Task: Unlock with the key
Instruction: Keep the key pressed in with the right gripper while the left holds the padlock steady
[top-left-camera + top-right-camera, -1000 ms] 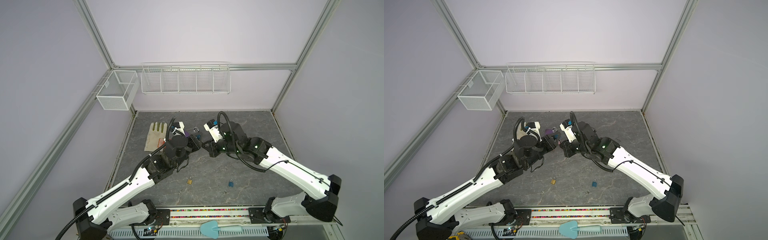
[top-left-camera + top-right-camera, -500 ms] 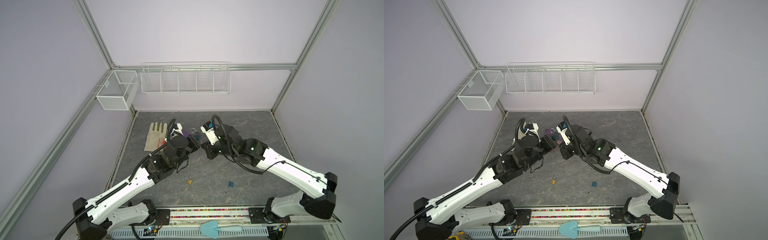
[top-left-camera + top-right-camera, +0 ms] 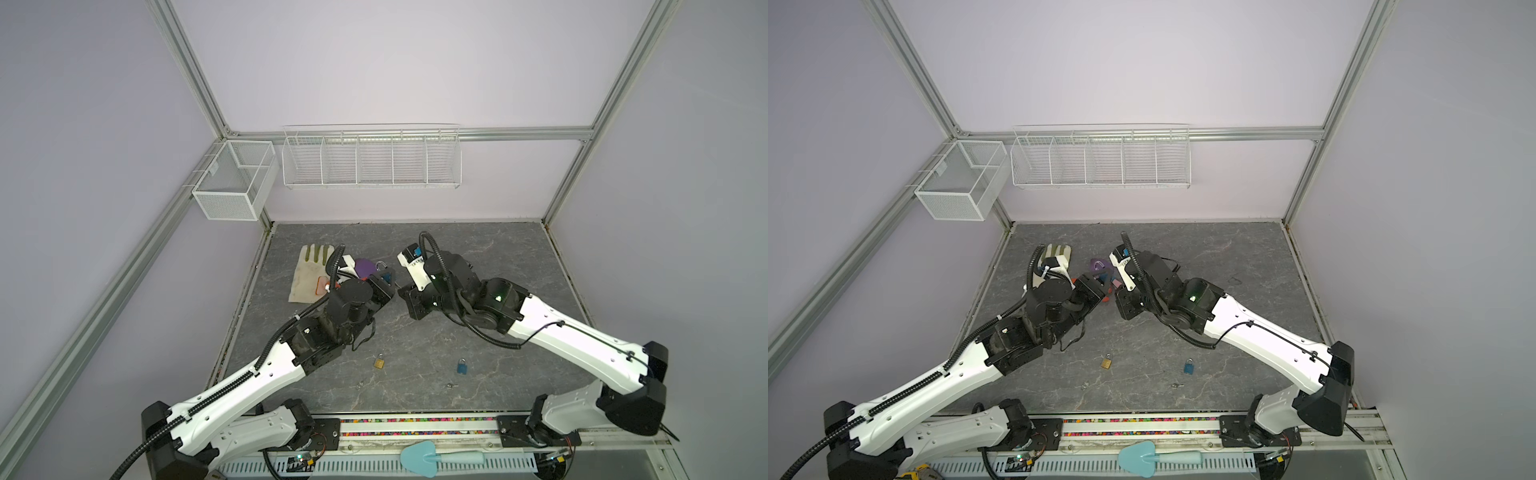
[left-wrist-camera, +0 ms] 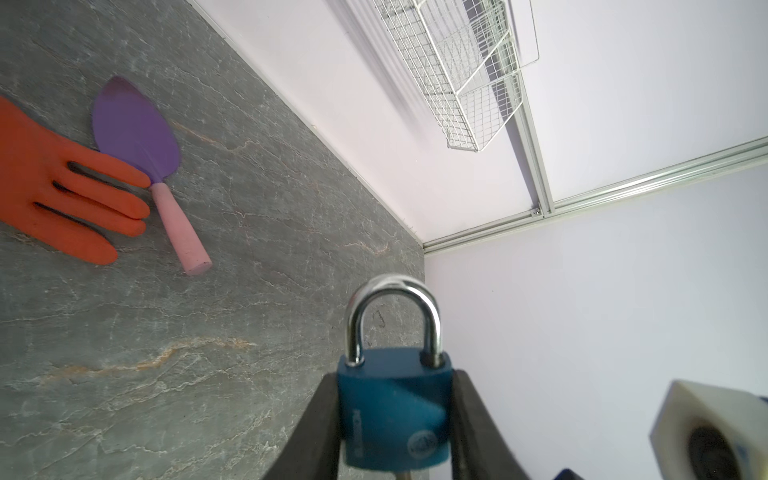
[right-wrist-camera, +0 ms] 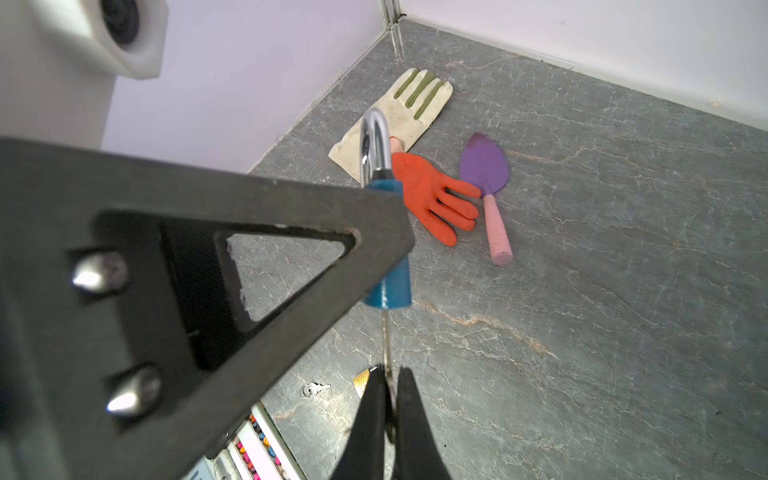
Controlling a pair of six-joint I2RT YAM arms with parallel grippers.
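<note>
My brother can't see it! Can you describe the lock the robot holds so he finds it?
Find the grey table, then look above its middle. There the left gripper pinches a blue padlock in the air. The other blue padlock and the gold padlock lie on the table nearer the front.

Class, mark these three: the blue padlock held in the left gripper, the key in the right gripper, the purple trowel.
held blue padlock [image 4: 395, 411]: left wrist view, front of body.
key [image 5: 386, 340]: right wrist view, thin blade.
purple trowel [image 5: 484, 164]: right wrist view, middle of scoop.

Lilac walls [image 3: 374, 62], grey stone floor [image 3: 498, 257]
</note>
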